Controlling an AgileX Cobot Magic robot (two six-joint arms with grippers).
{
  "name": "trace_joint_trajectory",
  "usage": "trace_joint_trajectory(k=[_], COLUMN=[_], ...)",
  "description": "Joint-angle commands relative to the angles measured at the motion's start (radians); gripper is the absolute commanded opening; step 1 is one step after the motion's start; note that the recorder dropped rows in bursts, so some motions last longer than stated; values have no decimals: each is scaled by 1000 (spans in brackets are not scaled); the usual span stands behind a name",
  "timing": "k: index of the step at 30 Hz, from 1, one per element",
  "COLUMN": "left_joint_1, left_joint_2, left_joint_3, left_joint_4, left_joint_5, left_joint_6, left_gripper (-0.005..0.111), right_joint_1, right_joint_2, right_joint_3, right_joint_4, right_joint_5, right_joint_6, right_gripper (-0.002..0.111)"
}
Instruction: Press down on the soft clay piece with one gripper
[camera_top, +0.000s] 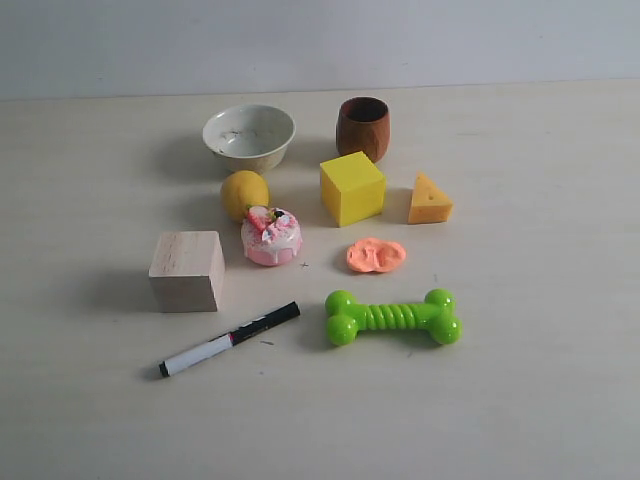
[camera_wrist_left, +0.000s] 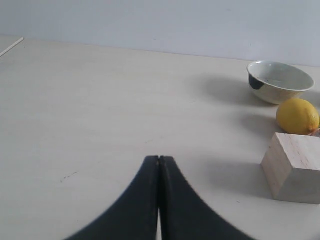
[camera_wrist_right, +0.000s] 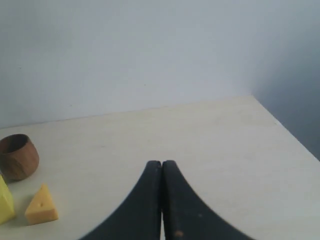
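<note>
The soft clay piece (camera_top: 376, 255) is a flat salmon-orange blob with dents, lying on the table in the exterior view between the yellow cube (camera_top: 352, 188) and the green bone toy (camera_top: 393, 317). Neither wrist view shows it. No arm appears in the exterior view. My left gripper (camera_wrist_left: 159, 159) is shut, its black fingers pressed together over bare table, with nothing between them. My right gripper (camera_wrist_right: 161, 163) is shut too, over bare table, far from the clay.
Around the clay stand a pink-and-white toy cake (camera_top: 271, 236), lemon (camera_top: 244, 193), white bowl (camera_top: 249, 136), wooden cup (camera_top: 363, 127), cheese wedge (camera_top: 430, 199), wooden block (camera_top: 187, 270) and a marker (camera_top: 229, 339). The table's right edge (camera_wrist_right: 285, 125) shows in the right wrist view.
</note>
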Motion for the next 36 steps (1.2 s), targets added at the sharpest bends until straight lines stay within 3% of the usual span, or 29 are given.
trace_joint_trajectory(k=[1,9,13,16,21,29,36], left_joint_1=[-6,-6,-6,-6,-6,-6,-6], left_joint_2=[-7,-7,-7,-7,-7,-7,-7], left_joint_3=[0,0,0,0,0,0,0], left_joint_4=[-8,-8,-8,-8,-8,-8,-8], left_joint_5=[-8,-8,-8,-8,-8,-8,-8], left_joint_6=[-3,-3,-3,-3,-3,-3,-3], left_gripper=[0,0,0,0,0,0,0], right_joint_1=[-7,-7,-7,-7,-18,-132,-134], right_joint_2=[-131,-153,-153,-153,-177,-277,-344], right_joint_3=[93,202,289,313,353,428,449], right_joint_4=[-5,5,194,245,252,322,322], right_joint_5=[-76,-138,-202,-229,-281,-285,-246], right_joint_6=[-12,-27,-266,-330,-338,-363,-361], right_gripper=[0,0,0,0,0,0,0])
